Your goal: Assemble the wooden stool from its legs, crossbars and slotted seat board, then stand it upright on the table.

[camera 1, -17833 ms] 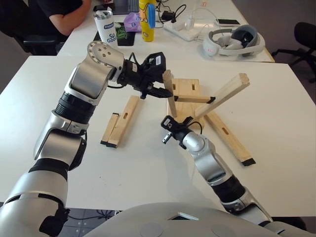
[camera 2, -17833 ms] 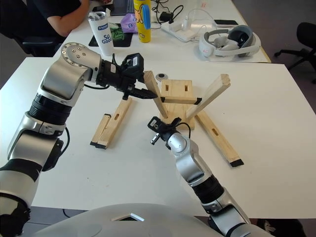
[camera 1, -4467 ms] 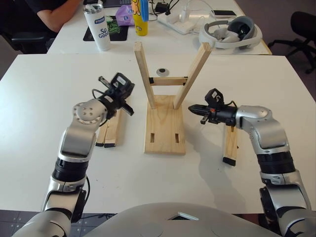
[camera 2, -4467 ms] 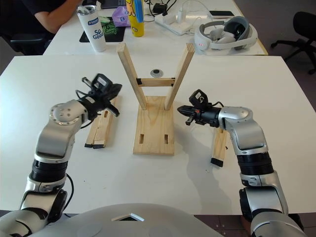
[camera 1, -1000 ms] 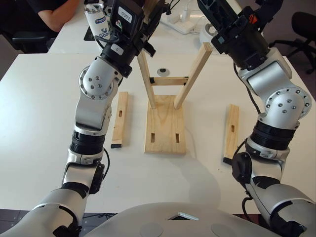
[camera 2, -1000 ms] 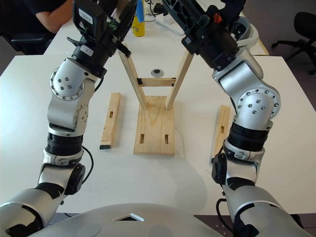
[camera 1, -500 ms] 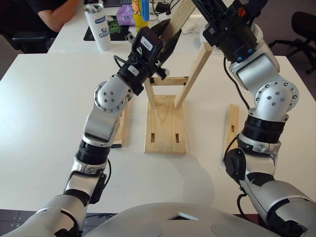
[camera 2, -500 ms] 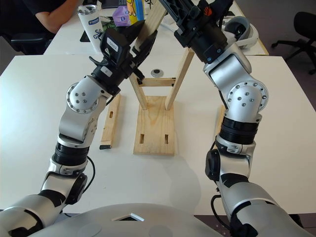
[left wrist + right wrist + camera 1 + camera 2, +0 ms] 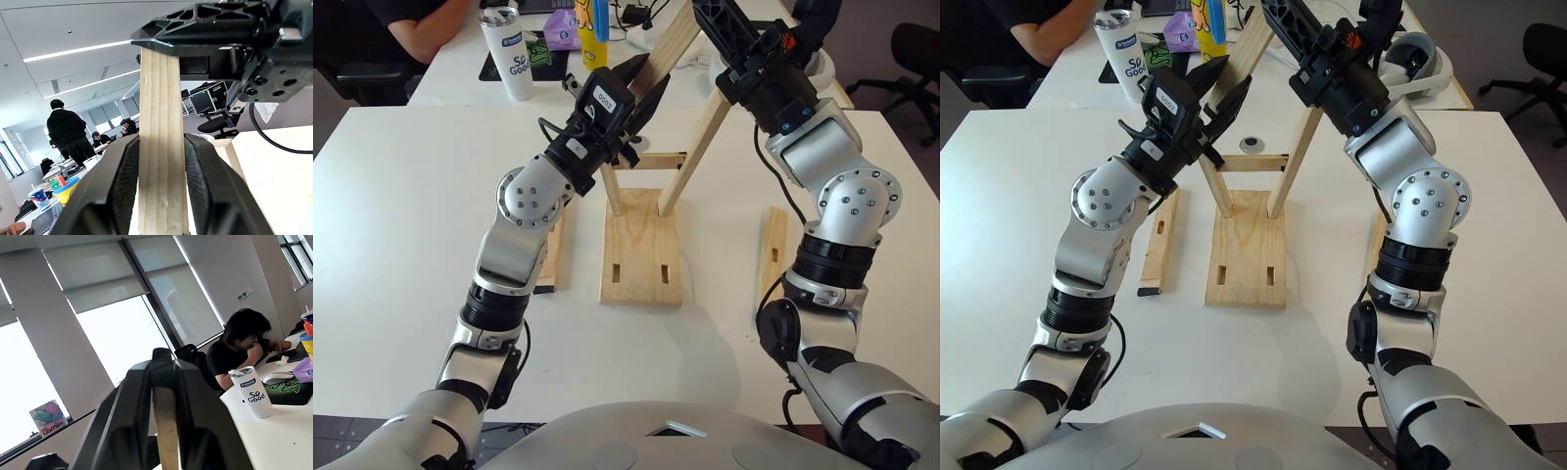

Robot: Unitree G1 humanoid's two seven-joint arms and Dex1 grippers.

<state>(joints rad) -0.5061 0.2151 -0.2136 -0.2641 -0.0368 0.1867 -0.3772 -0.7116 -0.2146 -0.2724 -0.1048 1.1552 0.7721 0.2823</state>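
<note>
The seat board (image 9: 640,257) lies flat at the middle of the table (image 9: 401,215), its long side running from the near edge toward the far edge, and we see two empty slots at its near end. From its far end rise the left upright leg (image 9: 610,186) and the right upright leg (image 9: 690,157), leaning apart as they go up, with a crossbar (image 9: 651,160) joining them partway up. Above them, over the far half of the table, a raised crossbar (image 9: 671,34) hangs slanted in the air, held by both arms. Our left claw (image 9: 162,147) is closed around its lower part, a finger pressed to each side of the wood. Our right claw (image 9: 163,364) is clamped on its upper part in the same way. We cannot tell whether the raised crossbar touches the left upright leg, whose top it passes close by. A left loose leg (image 9: 1157,240) lies flat just beside the seat board, parallel to it, with a slot in its face and a dark tip toward the near edge. A right loose leg (image 9: 771,245) lies flat on the other side of the seat board, a little farther off. A round grommet (image 9: 1252,145) is set in the table just beyond the crossbar. Past the far edge, a second table carries a white tumbler (image 9: 506,54), a yellow bottle (image 9: 599,18) and a headset (image 9: 1420,59).
</note>
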